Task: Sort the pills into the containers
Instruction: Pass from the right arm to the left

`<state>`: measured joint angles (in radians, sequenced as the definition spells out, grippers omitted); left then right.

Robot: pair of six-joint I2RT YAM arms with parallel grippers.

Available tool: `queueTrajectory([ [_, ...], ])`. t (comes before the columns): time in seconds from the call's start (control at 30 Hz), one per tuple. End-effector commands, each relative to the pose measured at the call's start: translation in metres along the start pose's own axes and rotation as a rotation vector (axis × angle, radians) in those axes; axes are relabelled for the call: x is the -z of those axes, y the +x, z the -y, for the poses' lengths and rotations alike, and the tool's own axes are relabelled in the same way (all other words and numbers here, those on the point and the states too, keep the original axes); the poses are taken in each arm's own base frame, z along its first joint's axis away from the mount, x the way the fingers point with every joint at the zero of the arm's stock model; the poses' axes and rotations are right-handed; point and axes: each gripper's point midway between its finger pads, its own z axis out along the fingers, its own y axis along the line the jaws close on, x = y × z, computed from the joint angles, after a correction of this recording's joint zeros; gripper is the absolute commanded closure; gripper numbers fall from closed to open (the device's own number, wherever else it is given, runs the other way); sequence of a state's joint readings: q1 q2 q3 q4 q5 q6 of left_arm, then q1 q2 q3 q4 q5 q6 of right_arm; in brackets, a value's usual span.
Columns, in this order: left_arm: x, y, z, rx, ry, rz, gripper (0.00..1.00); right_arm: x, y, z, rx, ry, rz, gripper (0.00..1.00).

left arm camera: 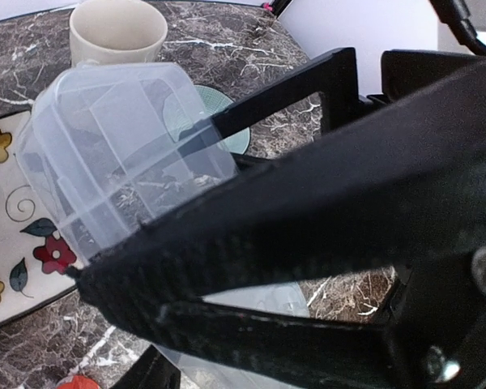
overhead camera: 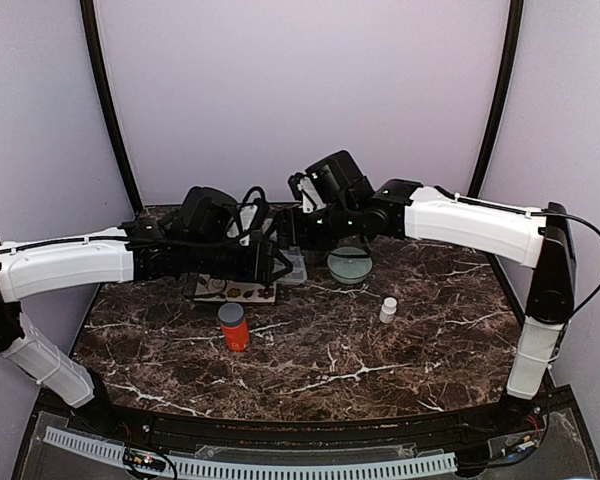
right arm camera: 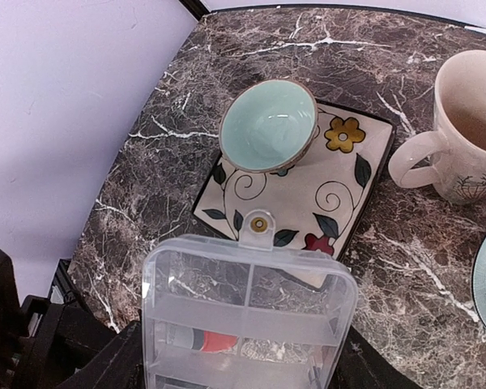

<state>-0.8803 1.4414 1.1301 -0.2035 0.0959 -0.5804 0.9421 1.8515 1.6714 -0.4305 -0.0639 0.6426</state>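
only the right wrist view shows the right gripper (right arm camera: 243,369) clasping the pill box (right arm camera: 251,300) over a green bowl (right arm camera: 267,126) on a floral plate (right arm camera: 340,194); the left gripper (left arm camera: 130,207) straddles its corner, grip unclear; overhead, the arms (overhead camera: 230,255) mostly cover it.

dark marble table (overhead camera: 380,370), pale lilac walls (overhead camera: 300,80)

The white-and-black left arm (overhead camera: 65,265) and right arm (overhead camera: 475,225) reach inward well above the bench (overhead camera: 380,350), wrists nearly meeting. The right gripper (overhead camera: 292,230) clamps a clear plastic pill box (right arm camera: 251,316). The left gripper (overhead camera: 278,262) has black fingers (left arm camera: 292,211) converging, grip unclear.
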Motion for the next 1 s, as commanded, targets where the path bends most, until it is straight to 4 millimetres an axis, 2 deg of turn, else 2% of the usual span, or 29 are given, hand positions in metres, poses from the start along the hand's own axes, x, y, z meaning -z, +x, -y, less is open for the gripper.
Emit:
queueTrajectory([
  [0.0,0.001,-0.007,0.004,0.019,0.027,0.006,0.55,0.007,-0.017,-0.021,0.01,-0.064,0.053,0.46],
  [0.1,0.001,-0.011,0.002,0.03,0.025,0.019,0.67,0.007,-0.016,-0.021,0.013,-0.064,0.05,0.46],
  [0.3,0.001,-0.016,-0.003,0.066,0.027,0.035,0.83,0.005,-0.015,-0.018,0.023,-0.053,0.047,0.46],
  [0.47,-0.001,-0.016,-0.011,0.099,0.02,0.033,0.98,0.004,-0.013,-0.015,0.039,-0.042,0.046,0.4],
  [0.8,0.001,-0.017,-0.024,0.135,-0.006,0.032,1.0,0.023,-0.021,-0.005,0.12,0.015,0.112,0.19],
  [0.97,0.003,-0.02,-0.034,0.142,-0.032,0.045,1.0,0.04,-0.028,-0.001,0.163,0.035,0.147,0.01],
])
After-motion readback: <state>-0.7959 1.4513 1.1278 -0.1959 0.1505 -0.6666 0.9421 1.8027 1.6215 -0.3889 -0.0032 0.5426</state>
